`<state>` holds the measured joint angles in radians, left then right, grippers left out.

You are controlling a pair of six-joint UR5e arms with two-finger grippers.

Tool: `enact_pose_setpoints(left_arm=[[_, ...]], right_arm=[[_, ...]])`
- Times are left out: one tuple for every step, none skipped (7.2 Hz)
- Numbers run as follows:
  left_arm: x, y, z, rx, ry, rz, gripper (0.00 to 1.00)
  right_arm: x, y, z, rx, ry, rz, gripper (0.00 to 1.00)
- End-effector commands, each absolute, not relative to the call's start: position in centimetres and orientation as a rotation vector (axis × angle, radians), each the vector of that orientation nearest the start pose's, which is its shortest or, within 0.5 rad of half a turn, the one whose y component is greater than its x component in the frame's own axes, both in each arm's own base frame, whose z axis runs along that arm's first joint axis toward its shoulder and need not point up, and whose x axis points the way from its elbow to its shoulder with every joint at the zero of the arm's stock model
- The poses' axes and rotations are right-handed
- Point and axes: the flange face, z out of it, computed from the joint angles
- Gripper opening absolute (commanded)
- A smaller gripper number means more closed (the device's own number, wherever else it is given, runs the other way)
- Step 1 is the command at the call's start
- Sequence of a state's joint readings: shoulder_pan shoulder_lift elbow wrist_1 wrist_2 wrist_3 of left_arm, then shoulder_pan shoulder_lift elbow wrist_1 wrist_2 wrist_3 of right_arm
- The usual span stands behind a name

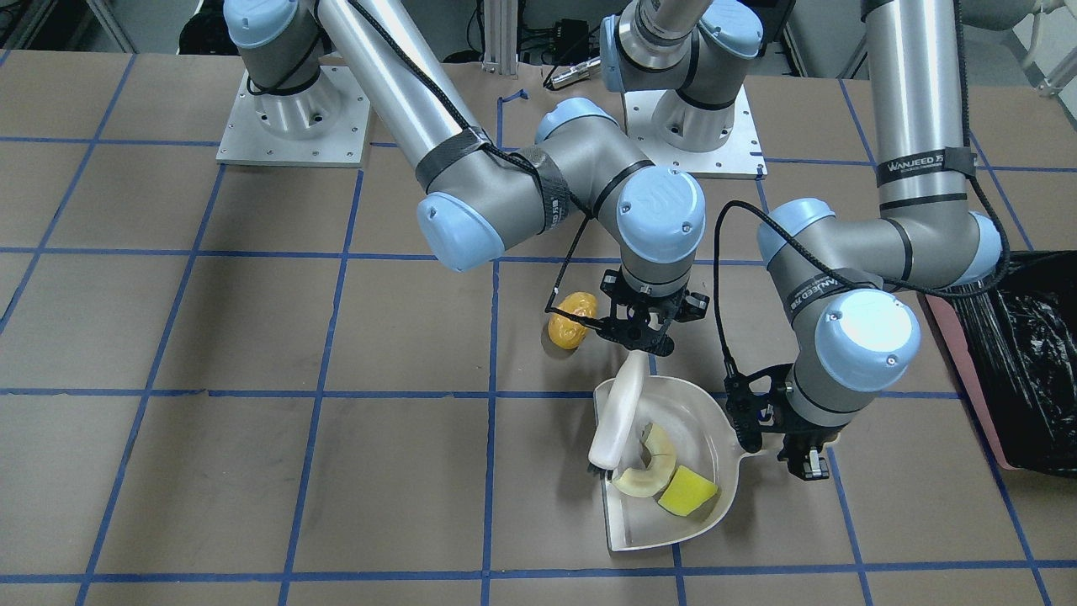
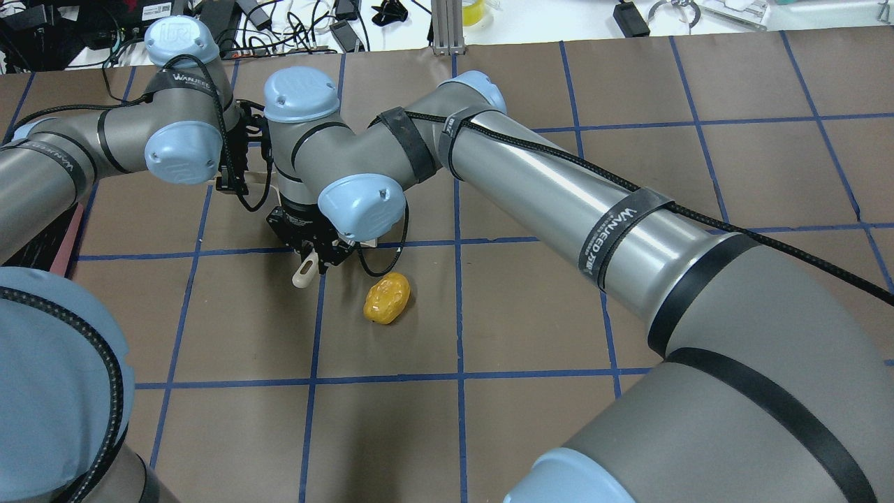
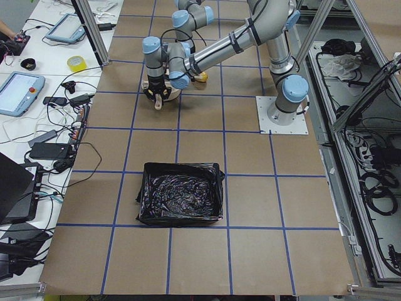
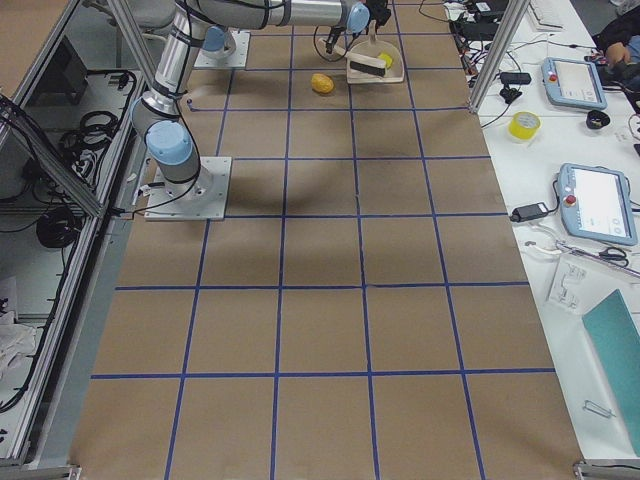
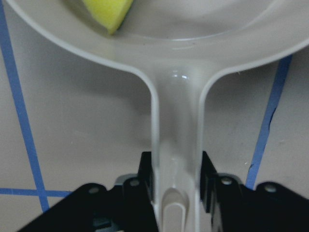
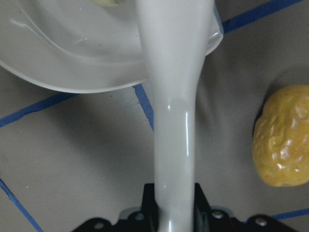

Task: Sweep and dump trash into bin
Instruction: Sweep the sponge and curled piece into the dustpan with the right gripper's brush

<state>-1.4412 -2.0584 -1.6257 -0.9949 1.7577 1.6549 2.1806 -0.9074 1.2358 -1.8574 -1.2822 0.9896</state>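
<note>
A beige dustpan (image 1: 702,412) is held up off the table. In it are the pale cream crescent (image 1: 649,471) and the bright yellow wedge (image 1: 687,491). The orange-yellow lumpy oval (image 1: 572,320) lies on the table outside the pan, beside the right gripper. My left gripper (image 1: 799,450) is shut on the dustpan's handle (image 5: 176,145). My right gripper (image 1: 641,326) is shut on a white brush handle (image 6: 174,121); the brush's head (image 1: 606,459) is held over the pan's edge by the crescent. The bin (image 1: 1035,362), black-lined with pink sides, stands at the view's right edge.
The two arms are close together over the dustpan. The bin (image 3: 182,194) stands about two grid squares from the pan, on my left side. The table is brown paper with blue tape lines. The orange oval also shows in the overhead view (image 2: 386,298).
</note>
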Motion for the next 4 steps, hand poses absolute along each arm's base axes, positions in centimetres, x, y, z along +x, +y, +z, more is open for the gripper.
enact_pose_setpoints(left_arm=[[-2.2,-64.7,24.1,2.075,2.163,0.192,0.0],[0.1,-63.8,23.4,2.1,2.181,0.208,0.0],[1.9,-62.2,22.6,2.119,2.242,0.178,0.0],[2.7,-60.4,22.6,2.112,2.268,0.199,0.0]], right_arm=[[53.1,-50.3,29.3,0.588,2.927,0.395,0.0],[51.2,-50.4,30.6,0.564,2.99,0.383,0.0],[49.1,-50.3,32.4,0.506,3.026,0.409,0.0],[47.2,-50.6,34.1,0.503,3.029,0.401,0.0]])
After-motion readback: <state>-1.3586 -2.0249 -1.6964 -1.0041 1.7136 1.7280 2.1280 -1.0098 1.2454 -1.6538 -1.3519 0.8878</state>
